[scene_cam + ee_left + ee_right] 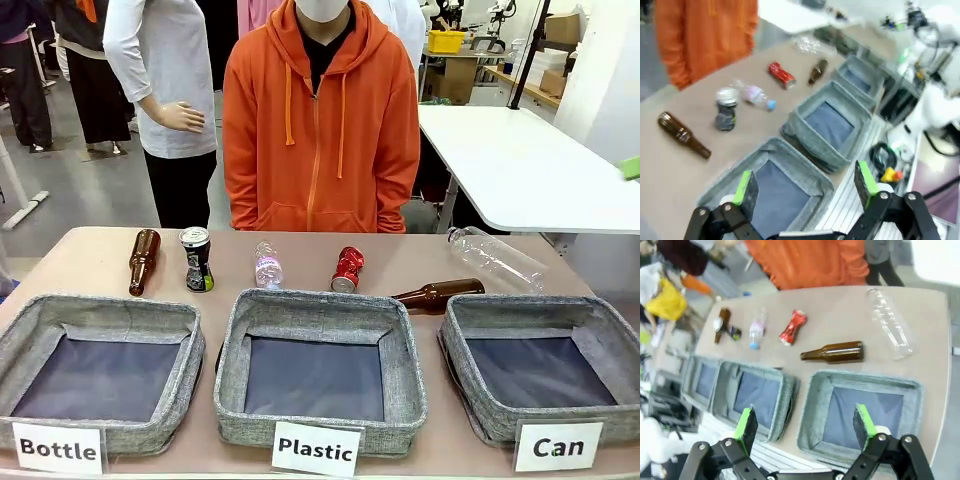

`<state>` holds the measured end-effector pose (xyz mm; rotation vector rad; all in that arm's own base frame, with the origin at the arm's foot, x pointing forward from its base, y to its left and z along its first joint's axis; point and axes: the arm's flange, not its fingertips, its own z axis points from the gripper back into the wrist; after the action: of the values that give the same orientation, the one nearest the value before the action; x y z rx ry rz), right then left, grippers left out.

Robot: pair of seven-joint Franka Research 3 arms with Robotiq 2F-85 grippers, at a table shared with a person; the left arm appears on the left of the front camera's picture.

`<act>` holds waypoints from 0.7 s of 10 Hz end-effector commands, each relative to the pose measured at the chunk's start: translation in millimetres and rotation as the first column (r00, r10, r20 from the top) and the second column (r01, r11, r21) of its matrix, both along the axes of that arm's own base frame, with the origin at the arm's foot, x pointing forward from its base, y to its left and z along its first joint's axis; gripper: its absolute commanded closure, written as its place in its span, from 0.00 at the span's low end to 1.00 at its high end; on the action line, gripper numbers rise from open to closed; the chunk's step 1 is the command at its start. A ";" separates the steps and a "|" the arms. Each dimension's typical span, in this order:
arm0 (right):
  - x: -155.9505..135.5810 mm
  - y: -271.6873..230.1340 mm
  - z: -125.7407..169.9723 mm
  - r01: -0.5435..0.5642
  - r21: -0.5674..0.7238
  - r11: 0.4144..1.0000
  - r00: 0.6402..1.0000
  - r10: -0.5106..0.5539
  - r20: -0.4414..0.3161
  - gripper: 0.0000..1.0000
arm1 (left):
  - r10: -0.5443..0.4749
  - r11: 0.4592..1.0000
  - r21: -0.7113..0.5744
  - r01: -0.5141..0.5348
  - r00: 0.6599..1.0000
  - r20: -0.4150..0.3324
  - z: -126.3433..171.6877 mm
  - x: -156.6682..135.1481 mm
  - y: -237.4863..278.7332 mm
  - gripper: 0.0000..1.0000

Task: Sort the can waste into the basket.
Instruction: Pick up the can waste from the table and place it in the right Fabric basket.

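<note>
cans: we count 2. The black can (196, 258) stands upright on the table (90, 255). The red can (347, 269) is crushed and lies on its side.
black can spot: far left part of the row, just beside a brown bottle (143, 261).
red can spot: mid row, between the small clear bottle (267, 266) and the second brown bottle (438, 293).
brown bottles: 2, both lying down.
clear bottles: 2, both lying. The big clear bottle (497, 258) is at the far right end.
baskets: 3 grey square ones in a near row, all with dark bottoms.
Can basket (600, 312): on the robot's right. Both cans sit outside it, on the table beyond the basket row.
other baskets: Plastic basket (320, 310) in the middle, Bottle basket (100, 312) on the left.
person (320, 130): 1 at the far side, in an orange hoodie, hands behind the back.
front view gives: the 3 white labels readable, and we see the whole row of six items square-on.
left wrist view gives: left pincer (805, 186), jaws wide, nothing between the green pads, above the Bottle basket's near side. This view is blurry.
right wrist view gives: right pincer (806, 425), jaws wide, nothing held, above the Can basket's near edge.
</note>
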<state>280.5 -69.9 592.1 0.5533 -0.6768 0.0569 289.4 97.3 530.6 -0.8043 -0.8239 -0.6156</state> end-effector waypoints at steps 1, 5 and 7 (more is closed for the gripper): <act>-33.2 -36.7 -56.0 0.122 0.110 0.986 0.992 -0.123 -0.002 0.00 | 0.125 0.979 -0.159 -0.126 0.992 -0.017 -22.7 -7.3 35.7 0.00; -46.9 -103.2 -101.7 0.305 0.241 0.921 0.952 -0.287 -0.108 0.00 | 0.336 0.850 -0.392 -0.352 0.935 -0.109 -49.4 -14.1 71.4 0.00; -54.0 -117.0 -112.7 0.361 0.247 0.899 0.932 -0.342 -0.119 0.00 | 0.426 0.788 -0.414 -0.456 0.889 -0.167 -54.3 -24.1 61.6 0.00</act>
<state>248.3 -225.1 522.5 0.6764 -0.6707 -0.3951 282.4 199.5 491.7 -1.0255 -1.0470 -0.0061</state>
